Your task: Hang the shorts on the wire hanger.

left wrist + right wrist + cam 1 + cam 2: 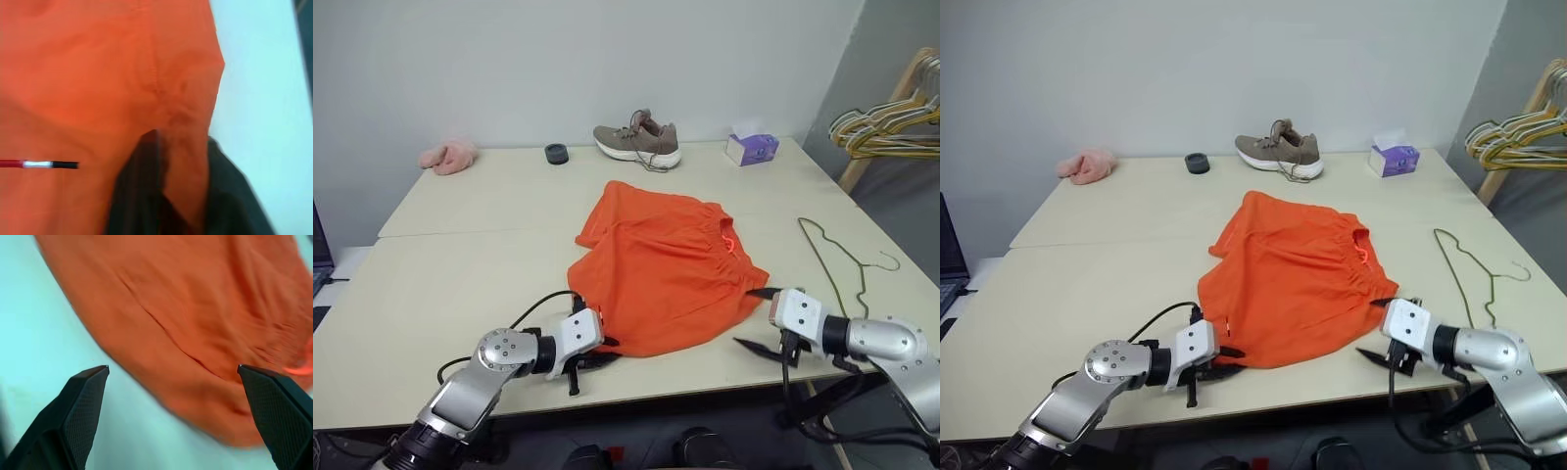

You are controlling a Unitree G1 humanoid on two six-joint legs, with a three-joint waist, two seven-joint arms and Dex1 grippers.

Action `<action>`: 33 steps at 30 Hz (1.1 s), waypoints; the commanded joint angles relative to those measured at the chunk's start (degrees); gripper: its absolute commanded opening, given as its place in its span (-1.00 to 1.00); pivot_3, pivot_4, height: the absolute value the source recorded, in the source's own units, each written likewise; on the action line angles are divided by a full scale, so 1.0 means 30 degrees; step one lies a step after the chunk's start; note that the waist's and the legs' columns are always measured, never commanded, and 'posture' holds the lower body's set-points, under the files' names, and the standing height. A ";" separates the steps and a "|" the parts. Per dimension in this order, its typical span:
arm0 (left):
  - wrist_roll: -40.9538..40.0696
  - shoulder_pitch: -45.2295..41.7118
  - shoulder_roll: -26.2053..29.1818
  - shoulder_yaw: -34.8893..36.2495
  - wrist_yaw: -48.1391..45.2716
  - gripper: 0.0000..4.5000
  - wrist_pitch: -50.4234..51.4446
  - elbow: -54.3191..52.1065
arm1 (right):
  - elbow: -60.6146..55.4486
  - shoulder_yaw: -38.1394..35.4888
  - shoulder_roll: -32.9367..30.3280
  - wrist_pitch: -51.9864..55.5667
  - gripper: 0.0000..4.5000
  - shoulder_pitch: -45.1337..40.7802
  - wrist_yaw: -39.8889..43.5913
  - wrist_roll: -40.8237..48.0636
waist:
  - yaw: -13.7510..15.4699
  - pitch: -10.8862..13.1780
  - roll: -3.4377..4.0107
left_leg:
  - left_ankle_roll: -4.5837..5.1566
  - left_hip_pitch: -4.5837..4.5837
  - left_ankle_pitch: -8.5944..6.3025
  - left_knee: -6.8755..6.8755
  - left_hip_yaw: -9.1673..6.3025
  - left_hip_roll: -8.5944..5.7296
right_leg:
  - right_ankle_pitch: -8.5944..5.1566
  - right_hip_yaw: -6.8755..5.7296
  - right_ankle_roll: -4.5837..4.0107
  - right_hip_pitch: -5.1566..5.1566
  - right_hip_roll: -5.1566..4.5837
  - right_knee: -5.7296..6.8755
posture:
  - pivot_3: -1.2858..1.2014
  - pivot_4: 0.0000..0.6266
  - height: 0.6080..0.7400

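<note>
The bright orange shorts (666,264) lie spread flat in the middle of the table, waistband toward the right. My left gripper (605,345) is at their near left corner, shut on the hem; in the left wrist view the orange fabric (186,147) is pinched between the black fingers (132,196). My right gripper (754,318) stands open at the near right edge of the shorts, its fingertips (85,401) wide apart above table and fabric (195,308), holding nothing. The thin wire hanger (842,259) lies flat on the table to the right of the shorts.
A brown shoe (638,140), a small black round object (556,153), a pink fluffy item (449,156) and a purple tissue box (751,148) line the far edge. A bunch of hangers (886,127) hangs off a wooden rack at far right. The table's front edge (685,397) runs just below both grippers.
</note>
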 commanded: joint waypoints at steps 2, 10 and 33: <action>0.0370 -0.0501 0.0251 0.1537 0.0735 -0.98 -0.0579 0.0882 | 0.3379 0.1406 -0.0027 -0.3362 1.00 -0.2832 -0.1127 -0.3458 | -0.0224 0.0004 0.0005 | 0.0003 0.0008 0.0004 0.0000 0.0000 0.0000 | 0.0016 -0.0003 0.0027 0.0007 0.0002 0.0005 | -0.11 -0.88 1.00; 0.0147 -0.0539 0.0439 0.2886 0.0669 -0.98 -0.1335 0.1536 | 0.9663 0.4707 0.1213 -0.8244 1.00 -0.7633 -0.1990 -0.7569 | -0.0341 0.0010 0.0022 | 0.0001 -0.0112 0.0003 -0.0047 -0.0015 -0.0005 | 0.0105 -0.0021 0.0037 -0.0015 0.0001 0.0014 | -0.09 -0.91 1.00; -0.1163 0.2739 0.4915 0.3120 -0.4961 -1.00 -0.0671 -0.0562 | 1.0413 0.5995 0.1260 -1.1703 -0.98 -0.9686 0.5432 -0.3347 | -0.0445 0.0001 0.0051 | -0.0002 -0.0161 0.0003 -0.0060 -0.0105 -0.0006 | 0.0108 -0.0062 0.0012 -0.0030 -0.0115 0.0032 | -0.08 -0.91 1.00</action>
